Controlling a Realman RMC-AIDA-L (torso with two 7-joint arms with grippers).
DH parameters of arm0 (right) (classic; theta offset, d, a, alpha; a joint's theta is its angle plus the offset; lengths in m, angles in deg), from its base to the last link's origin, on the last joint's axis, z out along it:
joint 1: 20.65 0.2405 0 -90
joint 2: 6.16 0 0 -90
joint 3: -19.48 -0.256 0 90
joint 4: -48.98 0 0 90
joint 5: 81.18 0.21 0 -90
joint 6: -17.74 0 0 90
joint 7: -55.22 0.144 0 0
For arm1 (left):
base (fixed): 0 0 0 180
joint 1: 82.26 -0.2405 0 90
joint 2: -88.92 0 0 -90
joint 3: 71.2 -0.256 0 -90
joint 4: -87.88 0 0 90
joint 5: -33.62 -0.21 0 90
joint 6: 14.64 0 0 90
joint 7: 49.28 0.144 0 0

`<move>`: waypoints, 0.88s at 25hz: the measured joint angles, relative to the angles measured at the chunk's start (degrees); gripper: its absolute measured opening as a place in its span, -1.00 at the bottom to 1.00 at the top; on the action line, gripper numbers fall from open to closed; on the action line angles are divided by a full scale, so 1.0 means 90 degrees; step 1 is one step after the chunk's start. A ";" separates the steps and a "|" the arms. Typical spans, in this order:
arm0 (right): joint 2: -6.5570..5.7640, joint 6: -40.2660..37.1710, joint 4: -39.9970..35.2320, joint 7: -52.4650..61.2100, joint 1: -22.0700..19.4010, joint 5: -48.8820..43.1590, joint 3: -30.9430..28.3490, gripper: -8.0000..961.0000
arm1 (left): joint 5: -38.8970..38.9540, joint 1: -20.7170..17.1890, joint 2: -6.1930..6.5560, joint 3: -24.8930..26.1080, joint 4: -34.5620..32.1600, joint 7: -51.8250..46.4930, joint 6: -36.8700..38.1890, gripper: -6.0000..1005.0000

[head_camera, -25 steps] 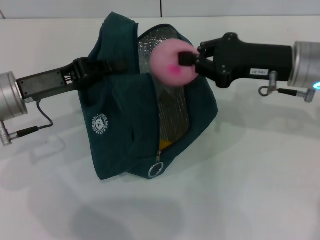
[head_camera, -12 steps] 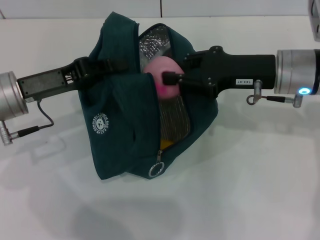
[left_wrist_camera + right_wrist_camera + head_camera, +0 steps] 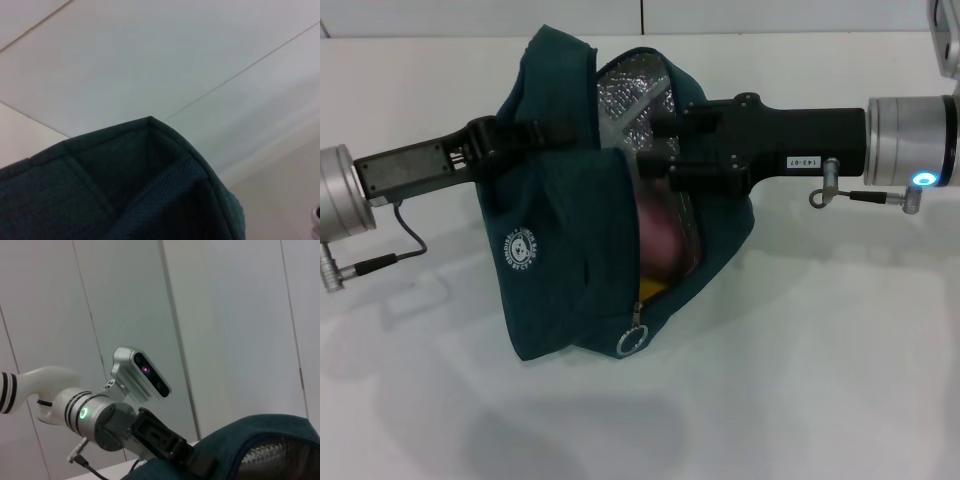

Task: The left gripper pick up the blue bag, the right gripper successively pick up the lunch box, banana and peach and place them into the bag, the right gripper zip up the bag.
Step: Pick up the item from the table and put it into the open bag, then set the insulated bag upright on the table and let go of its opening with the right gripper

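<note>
The head view takes in the whole scene. Nearest on the white table [image 3: 800, 380], the blue bag [image 3: 560, 270] rests with its ring zip pull [image 3: 631, 340] at the low front corner and the zip open above it. A sliver of yellow, the banana [image 3: 651, 288], shows just above the pull, and the pink peach [image 3: 660, 240] sits inside the foil-lined opening above that.

The right gripper [image 3: 655, 160] reaches in level from the right, its fingertips at the bag's mouth directly above the peach. Its fingers are slightly spread. The left gripper [image 3: 525, 135] comes in level from the left and pinches the bag's upper edge, holding that side up.

The table to the front and right of the bag is bare.

The left wrist view shows only a corner of bag fabric [image 3: 125, 185] against pale wall. The right wrist view shows the left arm's wrist [image 3: 95, 415] with a green light, and the bag's rim [image 3: 260, 440] with its foil lining.
</note>
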 joint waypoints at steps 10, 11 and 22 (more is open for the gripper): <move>-0.0080 -0.0162 -0.0771 0.0120 -0.0600 0.0008 -0.0127 0.26 | 0.0014 -0.0072 0.0036 0.0003 0.0000 0.0000 -0.0010 -0.93; -0.0080 -0.0162 -0.0771 0.0120 -0.0600 0.0008 -0.0127 0.26 | 0.0015 -0.0073 0.0037 0.0003 0.0000 -0.0001 -0.0016 -0.93; -0.0208 -0.0248 -0.1049 0.0348 -0.1467 -0.0039 -0.1024 0.26 | 0.0017 -0.0072 0.0042 0.0002 0.0004 0.0000 -0.0057 -0.93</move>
